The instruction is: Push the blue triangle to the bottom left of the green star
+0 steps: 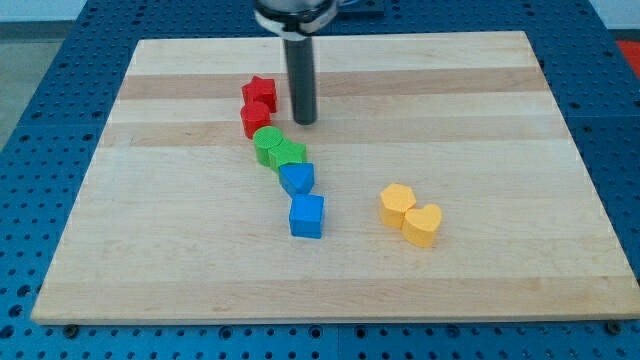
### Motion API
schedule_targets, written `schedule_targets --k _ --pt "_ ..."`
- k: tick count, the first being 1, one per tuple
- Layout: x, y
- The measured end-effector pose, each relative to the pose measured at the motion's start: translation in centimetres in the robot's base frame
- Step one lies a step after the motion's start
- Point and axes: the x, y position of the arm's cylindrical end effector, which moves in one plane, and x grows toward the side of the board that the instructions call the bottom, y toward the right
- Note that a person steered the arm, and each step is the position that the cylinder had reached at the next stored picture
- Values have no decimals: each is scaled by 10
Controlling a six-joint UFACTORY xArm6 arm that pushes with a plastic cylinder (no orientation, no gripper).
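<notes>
The blue triangle (297, 179) lies near the board's middle, touching the lower right side of the green star (290, 155). A green round block (267, 144) touches the star's upper left. My tip (304, 121) stands above and slightly right of the green star, a short gap away, and to the right of the red blocks. It touches no block. The blue cube (307, 216) lies just below the blue triangle.
A red star (259, 92) and a red block (255, 120) sit at the upper left of the green blocks. Two yellow blocks (397, 204) (422, 224) lie at the right. The wooden board (480, 290) rests on a blue perforated table.
</notes>
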Motion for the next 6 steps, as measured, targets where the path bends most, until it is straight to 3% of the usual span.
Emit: schedule_targets --k 1,3,6 --pt "35 38" --pt "111 40" --pt "111 -14"
